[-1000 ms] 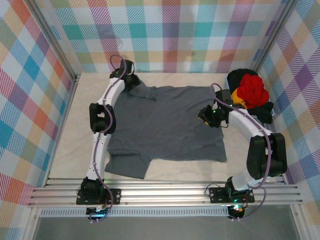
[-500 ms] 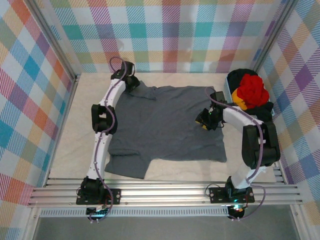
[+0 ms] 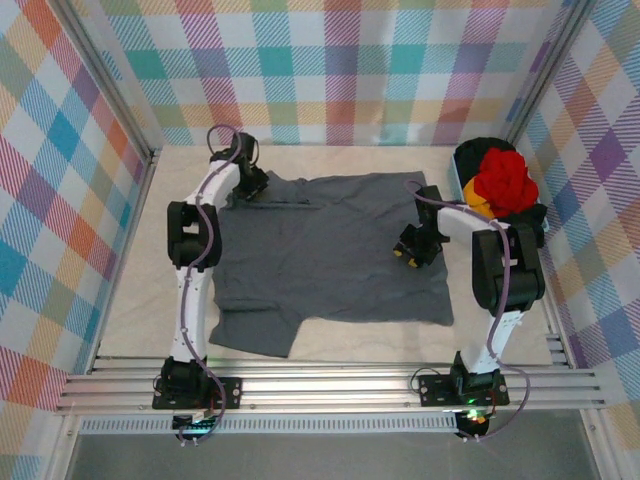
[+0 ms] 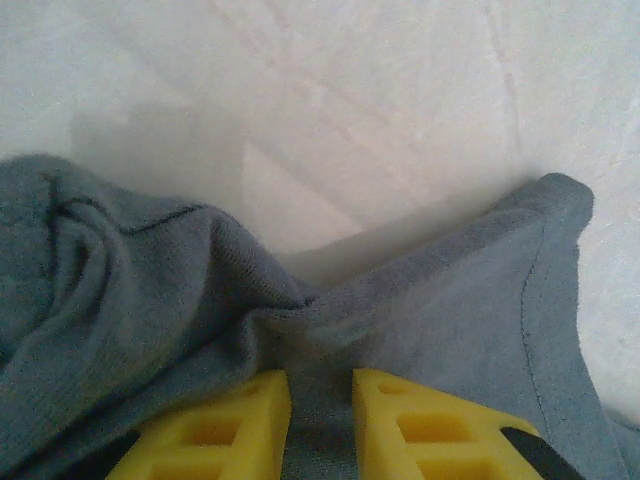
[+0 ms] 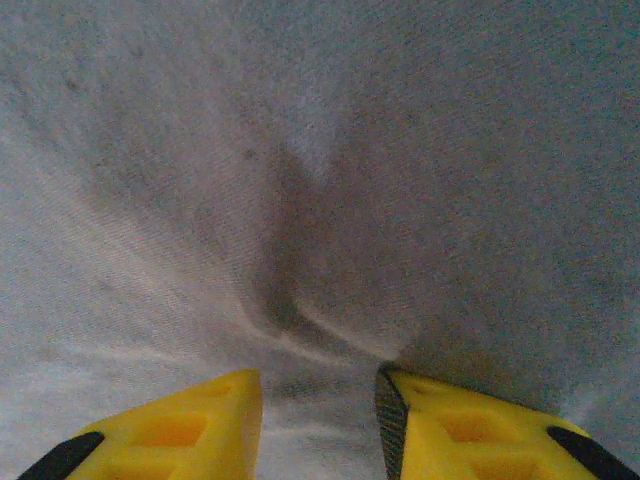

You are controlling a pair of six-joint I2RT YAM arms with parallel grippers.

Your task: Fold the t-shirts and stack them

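The large dark slate grey t-shirt (image 3: 320,250) lies spread flat in the middle of the table. My left gripper (image 3: 254,189) is at the shirt's far left corner, part open over the grey cloth (image 4: 400,300), which shows between the yellow fingers (image 4: 225,425). My right gripper (image 3: 408,252) rests on the shirt's right part. Its jaws stand apart, part shut, with grey cloth (image 5: 330,200) between them and a small wrinkle just ahead. The red t-shirt (image 3: 503,180), orange-yellow t-shirt (image 3: 478,206) and black t-shirt (image 3: 527,222) sit in a heap at the far right.
Checkered walls enclose the table on three sides. An aluminium rail (image 3: 330,385) runs along the near edge with both arm bases on it. Bare table (image 3: 130,300) shows left of the shirt and along the back.
My left gripper has moved nearer and lower at the shirt's far left corner. My right gripper has come down and slightly nearer over the shirt as that arm folded in.
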